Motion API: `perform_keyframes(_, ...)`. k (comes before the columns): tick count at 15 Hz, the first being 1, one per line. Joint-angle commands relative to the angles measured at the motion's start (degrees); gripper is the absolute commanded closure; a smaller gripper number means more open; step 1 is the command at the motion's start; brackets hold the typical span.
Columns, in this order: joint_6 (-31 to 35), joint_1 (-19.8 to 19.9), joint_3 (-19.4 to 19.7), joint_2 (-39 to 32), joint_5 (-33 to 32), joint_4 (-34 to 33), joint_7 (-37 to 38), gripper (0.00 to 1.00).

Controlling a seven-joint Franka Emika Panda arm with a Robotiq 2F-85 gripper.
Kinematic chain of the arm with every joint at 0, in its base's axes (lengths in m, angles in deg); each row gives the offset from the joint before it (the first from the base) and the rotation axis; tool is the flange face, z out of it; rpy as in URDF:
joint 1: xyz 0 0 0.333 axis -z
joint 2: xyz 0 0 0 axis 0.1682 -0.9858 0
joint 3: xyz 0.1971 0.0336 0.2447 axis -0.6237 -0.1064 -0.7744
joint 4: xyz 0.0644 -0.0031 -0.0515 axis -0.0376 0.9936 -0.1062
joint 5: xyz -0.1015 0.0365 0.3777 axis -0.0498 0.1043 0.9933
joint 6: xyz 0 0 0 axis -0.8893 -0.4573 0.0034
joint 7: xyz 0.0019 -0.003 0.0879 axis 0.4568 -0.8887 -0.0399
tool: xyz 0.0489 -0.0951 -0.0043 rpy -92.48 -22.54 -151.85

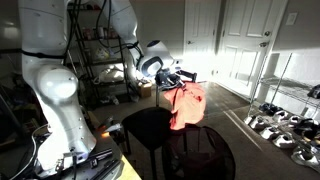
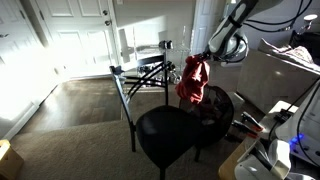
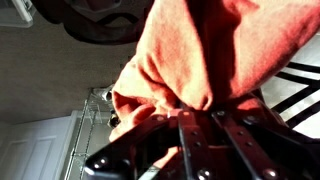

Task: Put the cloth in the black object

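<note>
**Cloth held in the air above the black basket**

The gripper (image 3: 186, 116) is clenched on the cloth (image 3: 205, 50). In the wrist view the orange-red fabric is bunched between the dark fingers (image 3: 150, 138) and fills the upper middle and right of the frame. In both exterior views the gripper (image 1: 172, 77) (image 2: 206, 56) points down at a slant, and the cloth (image 1: 186, 104) (image 2: 192, 82) hangs down from it in a loose fold, touching nothing else.

Under and just beside the hanging cloth sits a round black basket (image 1: 205, 152) (image 2: 218, 108) on the floor. The cloth's lower edge is above the basket's rim and not inside it. A black chair (image 1: 150, 126) (image 2: 175, 136) stands right next to the basket. The dim light makes the two hard to separate, so the dark oval at the top of the wrist view is probably the basket, though it may be the chair.

The white arm (image 1: 55, 75) rises from its base at the edge of the frame and bends over toward the cloth. Behind the gripper stands a wire rack (image 2: 150, 72). White doors (image 1: 245, 40) (image 2: 85, 35) close the far wall, with sunlight falling on the carpet (image 2: 70, 110). The same wire rack (image 1: 285, 105), holding shoes, stands to one side in one exterior view.
</note>
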Motion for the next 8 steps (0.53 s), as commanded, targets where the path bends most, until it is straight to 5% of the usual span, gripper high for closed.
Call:
perform_keyframes(1,-2.35,-4.35,8.39,5.02,1.27,2.01,-0.67,0.97)
perform_keyframes(8,-0.87,-12.50,21.99,2.92,1.73,3.07,0.57,0.97)
